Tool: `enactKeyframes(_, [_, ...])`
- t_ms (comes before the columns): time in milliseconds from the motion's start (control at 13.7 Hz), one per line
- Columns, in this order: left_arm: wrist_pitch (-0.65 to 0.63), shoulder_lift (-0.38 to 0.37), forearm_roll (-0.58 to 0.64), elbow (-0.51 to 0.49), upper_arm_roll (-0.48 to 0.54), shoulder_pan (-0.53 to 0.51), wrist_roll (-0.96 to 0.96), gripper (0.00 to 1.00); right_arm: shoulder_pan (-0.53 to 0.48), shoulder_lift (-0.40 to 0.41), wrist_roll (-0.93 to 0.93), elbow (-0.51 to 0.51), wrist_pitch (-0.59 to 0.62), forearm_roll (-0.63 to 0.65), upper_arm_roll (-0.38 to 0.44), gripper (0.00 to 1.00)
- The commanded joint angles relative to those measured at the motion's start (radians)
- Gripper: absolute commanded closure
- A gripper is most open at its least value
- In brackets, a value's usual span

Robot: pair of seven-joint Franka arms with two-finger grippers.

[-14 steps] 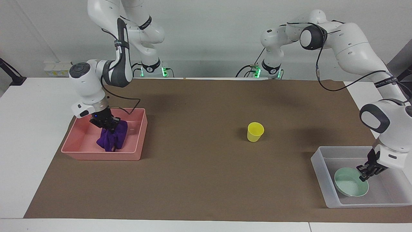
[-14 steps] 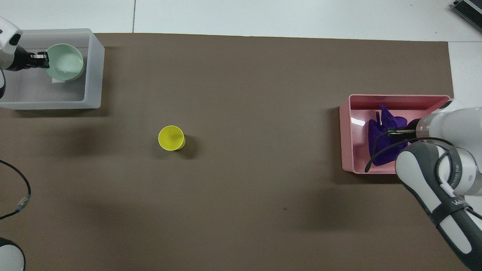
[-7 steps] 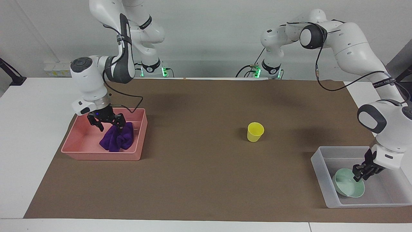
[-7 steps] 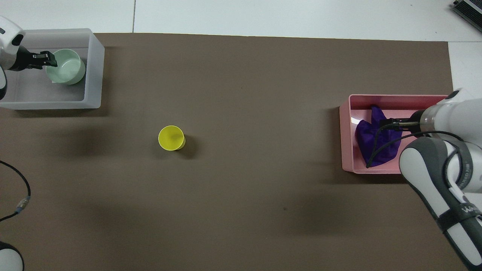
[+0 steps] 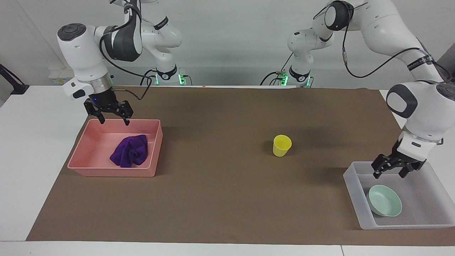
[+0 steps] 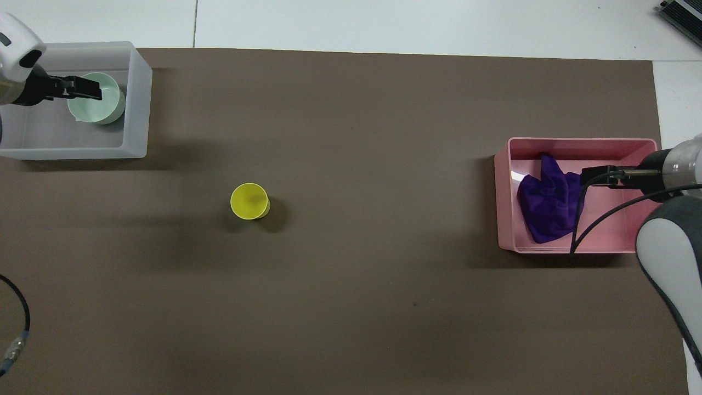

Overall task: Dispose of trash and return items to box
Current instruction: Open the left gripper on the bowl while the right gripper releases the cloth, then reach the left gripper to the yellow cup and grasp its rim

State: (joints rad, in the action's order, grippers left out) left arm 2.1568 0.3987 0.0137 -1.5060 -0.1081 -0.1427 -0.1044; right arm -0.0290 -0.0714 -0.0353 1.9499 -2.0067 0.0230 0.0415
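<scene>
the right gripper (image 5: pixel 114 117) hangs released, fingers spread, over the pink rectangular plastic tray (image 5: pixel 86 164), clear of the crumpled deep-purple fabric cloth (image 5: pixel 129 151) lying inside it. the left gripper (image 5: pixel 391 171) hovers with fingers apart and empty over the translucent whitish plastic box (image 5: pixel 353 192), above the shallow pale mint-green bowl (image 5: pixel 385 200) resting on the box's floor. the small yellow plastic cup (image 5: pixel 282 145) stands upright on the brown mat (image 5: pixel 220 199) covering the counter (image 5: pixel 32 149), between tray and box, nearer the box.
</scene>
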Motion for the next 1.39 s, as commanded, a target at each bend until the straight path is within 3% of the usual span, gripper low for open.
enactKeyframes(0, [0.008,-0.179,-0.005,-0.233,0.015,0.082,0.093,0.00,0.004,-0.007,-0.078,-0.090,0.127,0.005,-0.015,0.00])
enactKeyframes(438, [0.092,-0.279,0.020,-0.459,0.015,0.291,0.193,0.00,-0.019,0.005,-0.074,-0.347,0.433,0.003,0.000,0.00])
enactKeyframes(729, [0.250,-0.330,0.020,-0.649,0.013,0.365,0.215,0.01,-0.011,0.016,-0.077,-0.347,0.442,-0.003,0.002,0.00])
enactKeyframes(875, [0.271,-0.322,0.020,-0.669,0.011,0.382,0.219,0.04,-0.012,0.016,-0.072,-0.341,0.441,-0.005,-0.003,0.00])
enactKeyframes(1021, [0.299,-0.298,0.020,-0.675,0.013,0.411,0.230,0.13,-0.011,0.015,-0.065,-0.338,0.431,-0.001,-0.005,0.00])
enactKeyframes(1094, [0.302,-0.287,0.020,-0.684,0.013,0.428,0.255,0.26,-0.009,0.016,-0.055,-0.339,0.425,-0.001,-0.005,0.00])
enactKeyframes(1167, [0.305,-0.287,0.020,-0.689,0.013,0.436,0.275,0.55,-0.002,0.016,-0.042,-0.339,0.424,-0.005,0.001,0.00])
enactKeyframes(1240, [0.305,-0.287,0.020,-0.689,0.015,0.436,0.278,0.95,0.032,0.019,-0.040,-0.344,0.425,-0.005,0.023,0.00])
enactKeyframes(1312, [0.304,-0.287,0.020,-0.689,0.015,0.436,0.278,1.00,0.040,0.025,-0.040,-0.351,0.424,-0.003,0.044,0.00])
